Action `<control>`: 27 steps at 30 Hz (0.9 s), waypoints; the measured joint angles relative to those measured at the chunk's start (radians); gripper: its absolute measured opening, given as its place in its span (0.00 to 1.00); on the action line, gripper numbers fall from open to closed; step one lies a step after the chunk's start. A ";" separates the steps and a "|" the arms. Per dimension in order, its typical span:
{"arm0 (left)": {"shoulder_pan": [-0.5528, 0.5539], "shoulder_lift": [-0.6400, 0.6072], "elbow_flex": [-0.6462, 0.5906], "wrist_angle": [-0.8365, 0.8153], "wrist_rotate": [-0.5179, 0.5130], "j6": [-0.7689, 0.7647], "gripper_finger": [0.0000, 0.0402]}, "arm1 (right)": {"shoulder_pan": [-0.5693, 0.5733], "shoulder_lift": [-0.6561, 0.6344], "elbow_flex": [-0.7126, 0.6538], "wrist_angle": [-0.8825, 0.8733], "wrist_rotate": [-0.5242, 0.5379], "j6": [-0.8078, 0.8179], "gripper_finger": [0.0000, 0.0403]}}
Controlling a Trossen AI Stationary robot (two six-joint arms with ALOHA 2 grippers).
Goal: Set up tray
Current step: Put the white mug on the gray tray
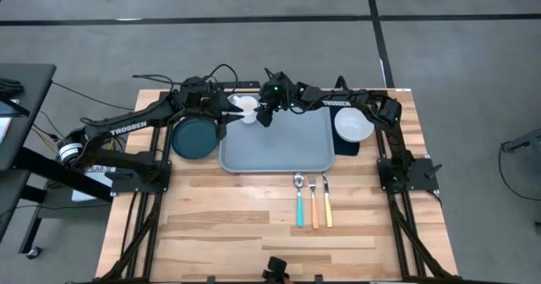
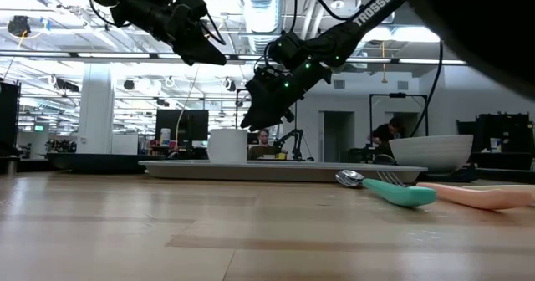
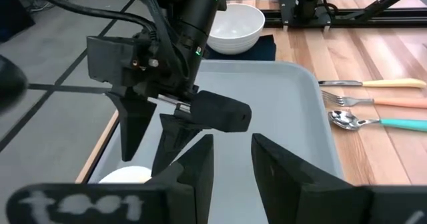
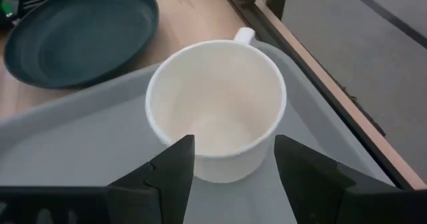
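Note:
The light blue-grey tray (image 1: 279,144) lies at the table's far middle. A white handled cup (image 4: 217,114) stands upright on the tray's far left corner (image 1: 245,106). My right gripper (image 4: 233,147) reaches across from the right and hovers open just above the cup, one finger on each side, touching nothing; the low view shows it (image 2: 252,120) raised over the cup (image 2: 227,145). My left gripper (image 3: 232,141) is open, held high beside the cup's left (image 1: 224,108) and looking at the right gripper.
A round dark teal plate (image 1: 194,139) lies left of the tray. A white bowl (image 1: 353,125) sits on a dark navy napkin (image 1: 347,146) to the tray's right. A spoon, fork and knife (image 1: 313,201) lie near the tray's near edge. Bare wood extends nearer.

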 joint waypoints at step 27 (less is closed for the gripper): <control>-0.163 0.512 0.000 0.658 -0.396 -0.240 0.23 | -0.037 -0.336 -0.001 -0.616 0.722 0.080 0.50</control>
